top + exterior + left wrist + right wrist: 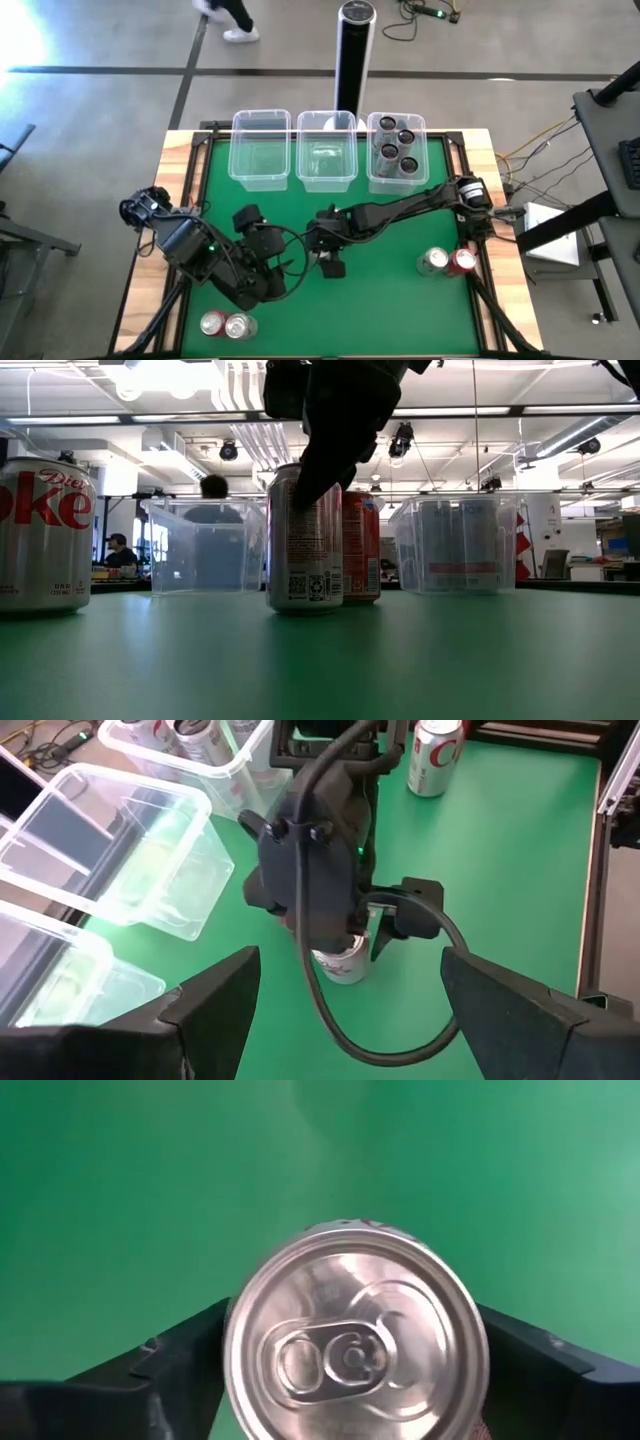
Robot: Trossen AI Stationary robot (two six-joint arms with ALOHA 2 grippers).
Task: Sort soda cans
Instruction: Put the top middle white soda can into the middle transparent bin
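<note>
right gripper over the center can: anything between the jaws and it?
Nothing visible. The right gripper is directly over the silver can, one jaw on each side of its top. A red can stands right beside it.

Three tubs line the tabletop's far edge; cans fill the right tub. Nearer: two cans front-left, two right.

Both arms are matte black, jointed links trailing looped black cables; the right arm's black wrist housing shows a small green light.
</note>
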